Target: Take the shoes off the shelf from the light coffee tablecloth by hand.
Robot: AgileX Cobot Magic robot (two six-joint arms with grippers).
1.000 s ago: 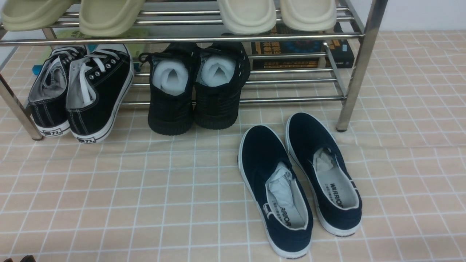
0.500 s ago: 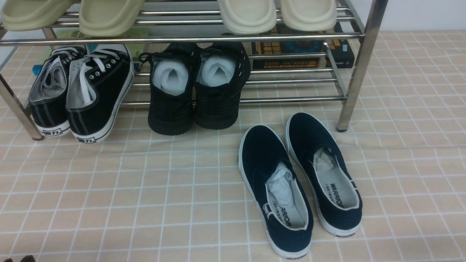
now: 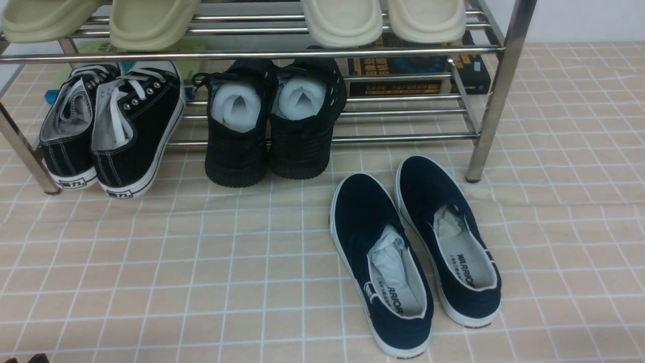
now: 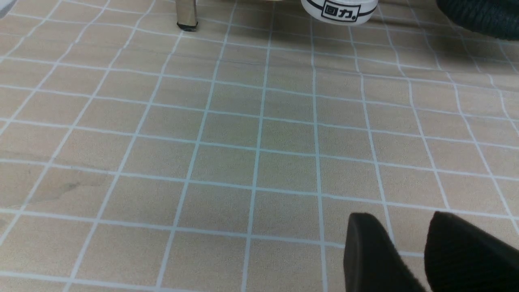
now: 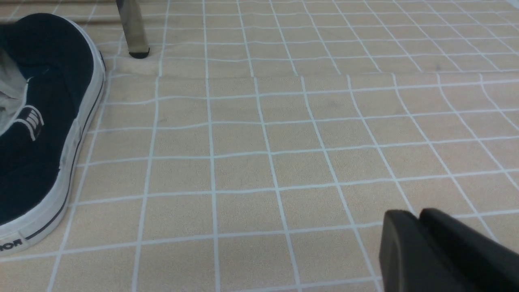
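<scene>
Shoes [image 5: 40, 121] lie on tablecloth, apart from right hand [image 5: 419, 227].

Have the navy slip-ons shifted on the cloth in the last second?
No. The navy slip-ons lie in the same spot beside the rack's front right leg, toes toward the rack, same grid squares.

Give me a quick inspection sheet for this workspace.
Surface: checked beige tablecloth, creased near the rack's right leg.
Job's things: navy slip-ons on the cloth in front of the metal shoe rack, nothing gripping them.
Clutter: laced sneakers and black shoes on the bottom tier, slippers above, books behind.
Grippers: left gripper fingers apart, empty; right gripper fingers nearly together, empty.
Cables: nothing seen.
Surroundings: pale wall.
</scene>
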